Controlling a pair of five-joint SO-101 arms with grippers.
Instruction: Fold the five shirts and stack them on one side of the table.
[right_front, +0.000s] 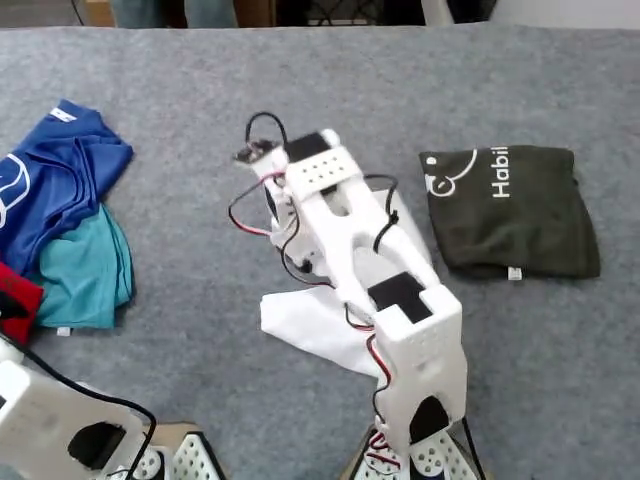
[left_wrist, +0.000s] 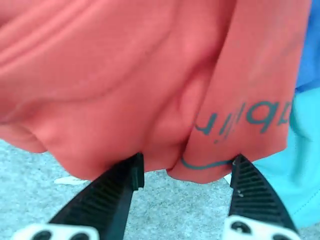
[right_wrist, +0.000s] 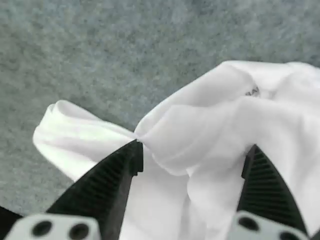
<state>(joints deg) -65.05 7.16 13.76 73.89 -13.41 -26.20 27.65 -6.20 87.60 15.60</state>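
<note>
High view hides much of your white shirt (right_front: 305, 322) under the right arm (right_front: 345, 215). Your right gripper (right_wrist: 192, 152) gapes wide over its crumpled folds, holding nothing; your left gripper (left_wrist: 186, 165) spreads empty at the hem of the red shirt (left_wrist: 125, 85).

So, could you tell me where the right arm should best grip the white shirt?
Probably its raised ridge, bunched between the fingers of the open right tool; come straight down, since the rest of the white shirt lies flatter on the table.

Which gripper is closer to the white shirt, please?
Right. The right gripper sits directly over the white shirt, open across a fold; the left gripper is away at the red shirt.
</note>
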